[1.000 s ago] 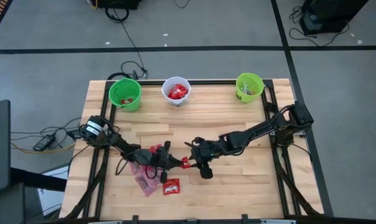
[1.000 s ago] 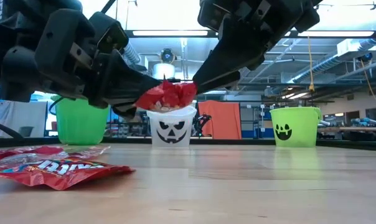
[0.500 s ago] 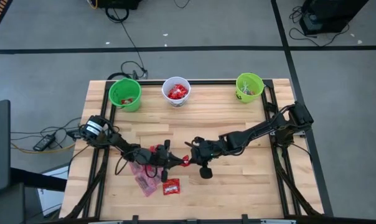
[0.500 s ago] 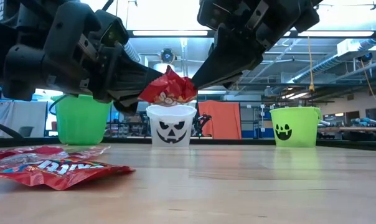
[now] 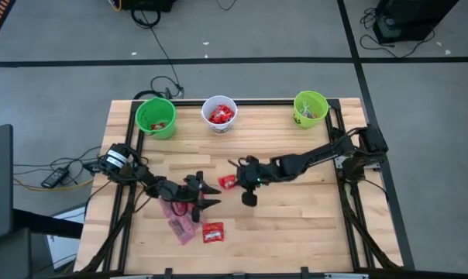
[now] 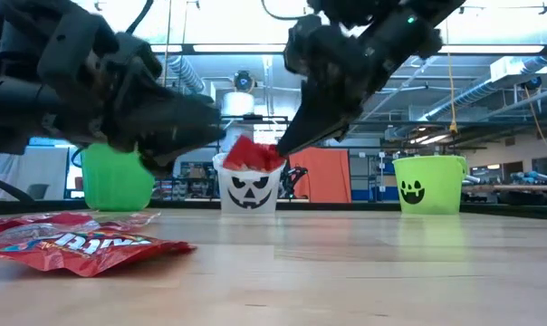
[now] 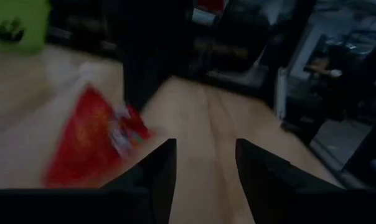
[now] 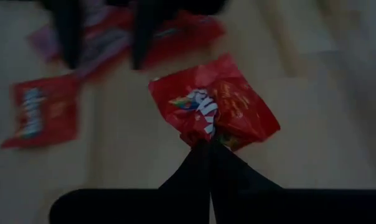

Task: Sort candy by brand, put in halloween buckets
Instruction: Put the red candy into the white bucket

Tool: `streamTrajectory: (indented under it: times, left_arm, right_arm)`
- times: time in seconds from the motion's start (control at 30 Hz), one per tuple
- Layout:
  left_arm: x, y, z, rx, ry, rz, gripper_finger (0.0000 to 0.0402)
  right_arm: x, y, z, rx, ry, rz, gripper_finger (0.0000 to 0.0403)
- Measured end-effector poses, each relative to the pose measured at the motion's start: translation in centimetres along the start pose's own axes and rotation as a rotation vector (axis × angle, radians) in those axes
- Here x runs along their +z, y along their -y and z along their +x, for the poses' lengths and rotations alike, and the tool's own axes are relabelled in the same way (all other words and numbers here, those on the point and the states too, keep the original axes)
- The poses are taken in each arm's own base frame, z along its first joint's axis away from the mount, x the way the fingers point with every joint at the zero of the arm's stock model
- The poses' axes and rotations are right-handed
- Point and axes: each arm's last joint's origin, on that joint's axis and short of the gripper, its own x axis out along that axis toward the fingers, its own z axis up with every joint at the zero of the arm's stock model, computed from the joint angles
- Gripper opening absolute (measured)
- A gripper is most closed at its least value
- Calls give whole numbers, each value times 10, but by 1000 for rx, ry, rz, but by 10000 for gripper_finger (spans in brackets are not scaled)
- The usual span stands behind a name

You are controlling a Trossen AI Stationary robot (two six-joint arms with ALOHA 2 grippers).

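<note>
A shiny red candy packet (image 5: 228,182) hangs above the table's middle, with my right gripper (image 5: 235,182) shut on it; the low view shows the packet (image 6: 254,156) in front of the white bucket. My left gripper (image 5: 212,195) stands open just left of it with nothing between its fingers (image 7: 157,177). Three halloween buckets stand along the far edge: green (image 5: 156,116), white (image 5: 218,112) and green (image 5: 310,107). More candy lies near the left arm: pinkish packets (image 5: 176,217) and a red packet (image 5: 212,231). My right gripper pinches the red packet's crumpled edge (image 8: 203,135) between its two shut fingers (image 8: 197,163). The fingers slant down at it from the table's right side. The packet spreads out beyond the fingertips and is lifted clear of the table.
The white and left green buckets hold red candy. Flat packets (image 6: 70,240) lie on the wood at the near left. Bare wood stretches from the table's middle to its right edge (image 5: 296,225). Cables lie off the table's left side.
The packet has passed from my left gripper to my right. My right gripper shut on it while the left still held it; then my left gripper opened, let go and drew back toward the left. My right gripper has carried the packet toward the far edge.
</note>
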Motion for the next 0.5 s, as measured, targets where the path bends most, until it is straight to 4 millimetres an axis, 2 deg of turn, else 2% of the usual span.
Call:
streamTrajectory:
  times: [0.33, 0.5]
  left_arm:
    - [6, -12, -32, 69, -11, -20, 177]
    - [6, -12, -34, 80, -10, -19, 177]
  right_arm:
    - [26, 69, -2, -127, 23, 79, 2]
    - [51, 100, -12, -163, 73, 75, 2]
